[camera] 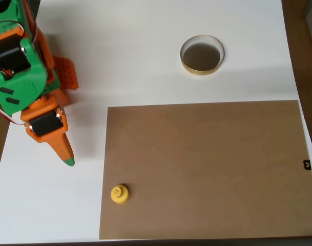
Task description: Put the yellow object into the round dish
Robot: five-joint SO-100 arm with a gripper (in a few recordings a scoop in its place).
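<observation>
The yellow object (119, 193) stands on the brown board near its lower left corner, a small round piece with a knob on top. The round dish (202, 55), with a tan rim and a dark inside, sits on the white table at the upper middle, holding nothing. My gripper (66, 158) hangs at the left on the orange and green arm, pointing down and right. Its tip is over the white table, up and to the left of the yellow object and apart from it. The fingers overlap from above, so their gap is hidden.
A brown board (207, 169) covers the lower right of the white table (125, 46). A small black mark (307, 164) sits at the board's right edge. The table's edges run along the left and right sides.
</observation>
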